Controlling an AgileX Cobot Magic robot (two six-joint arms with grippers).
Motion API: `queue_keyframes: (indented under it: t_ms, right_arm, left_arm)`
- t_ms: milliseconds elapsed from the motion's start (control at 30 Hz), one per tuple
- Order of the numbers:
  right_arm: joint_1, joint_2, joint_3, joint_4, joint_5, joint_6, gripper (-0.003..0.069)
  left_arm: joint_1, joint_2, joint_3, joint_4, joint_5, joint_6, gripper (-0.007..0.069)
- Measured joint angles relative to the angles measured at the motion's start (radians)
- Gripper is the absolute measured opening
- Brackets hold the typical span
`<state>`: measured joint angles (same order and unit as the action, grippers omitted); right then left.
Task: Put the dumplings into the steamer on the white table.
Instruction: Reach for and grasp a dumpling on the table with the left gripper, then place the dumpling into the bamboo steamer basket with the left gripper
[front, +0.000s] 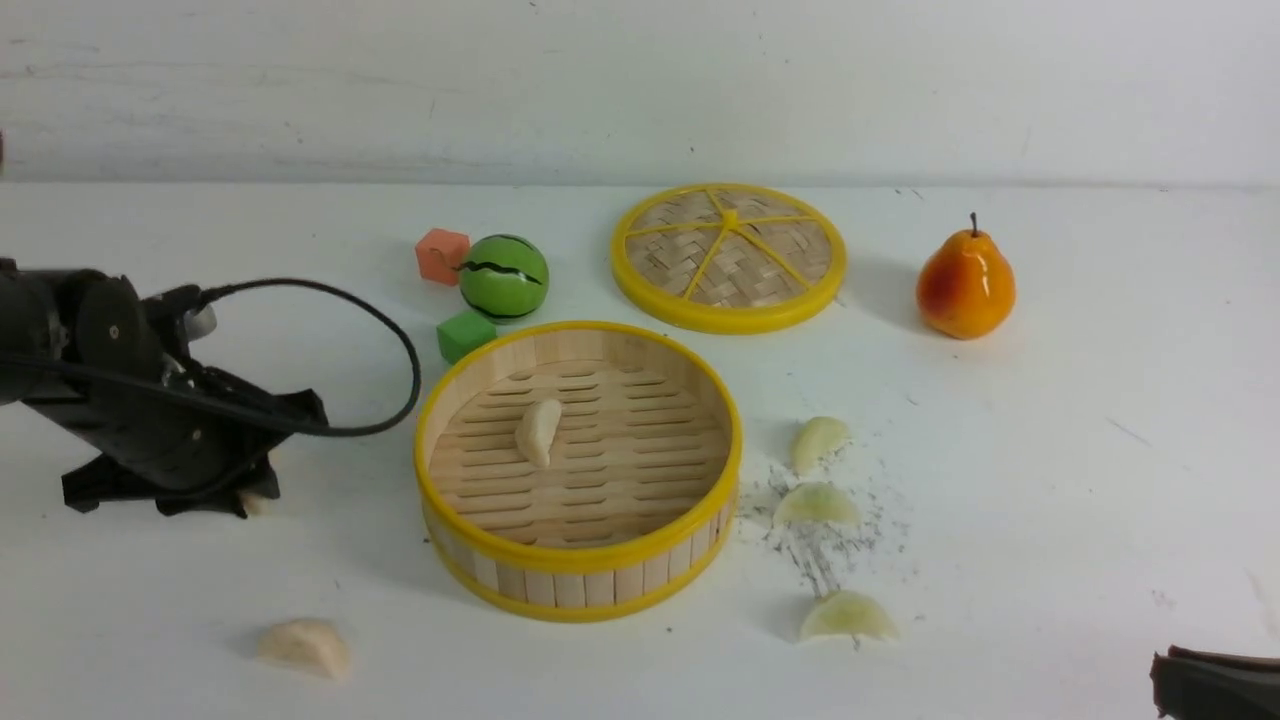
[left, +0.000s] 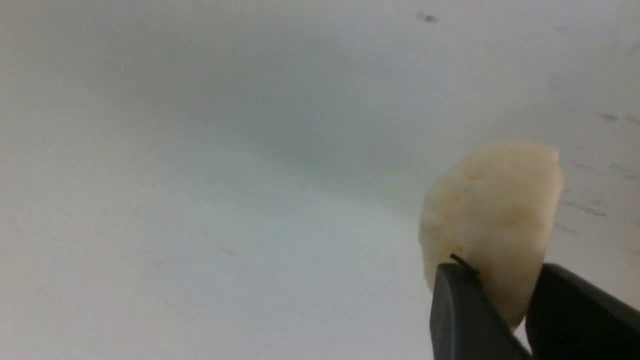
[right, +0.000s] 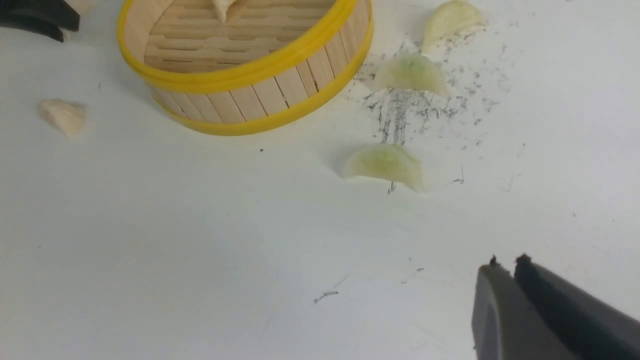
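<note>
The steamer (front: 580, 585) stands mid-table on the white table (front: 1050, 480), with one cream dumpling (front: 538, 430) on its slatted floor. My left gripper (front: 250, 500) is low over the table, left of the steamer, and shut on a cream dumpling (left: 492, 220). Another cream dumpling (front: 305, 645) lies near the front left. Three pale green dumplings (front: 819, 440) (front: 817, 505) (front: 848, 616) lie right of the steamer. My right gripper (right: 506, 261) is shut and empty at the front right corner (front: 1165, 680), short of the nearest green dumpling (right: 385, 165).
The woven yellow-rimmed lid (front: 728, 255) lies flat behind the steamer. A pear (front: 965, 285) stands at the back right. A green striped ball (front: 504, 276), an orange cube (front: 442, 255) and a green cube (front: 465, 333) sit behind the steamer's left side. Dark scuffs (front: 830, 550) mark the table.
</note>
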<state>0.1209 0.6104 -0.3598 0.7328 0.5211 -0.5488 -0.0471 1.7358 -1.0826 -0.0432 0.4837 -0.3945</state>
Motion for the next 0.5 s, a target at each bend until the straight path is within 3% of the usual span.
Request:
queue_keyframes:
  t_ms: [167, 333, 500]
  right_arm:
    - [0.0, 0.0, 0.0, 0.0, 0.0, 0.0, 0.0043]
    - [0.0, 0.0, 0.0, 0.0, 0.0, -0.001, 0.0043]
    - [0.0, 0.0, 0.0, 0.0, 0.0, -0.001, 0.0043]
  left_arm:
    - [-0.163, -0.089, -0.121, -0.051, 0.066, 0.042, 0.0164]
    - [-0.343, -0.033, -0.209, -0.089, -0.037, 0.045, 0.0164]
    - [-0.41, 0.12, -0.293, -0.093, -0.077, 0.034, 0.0164]
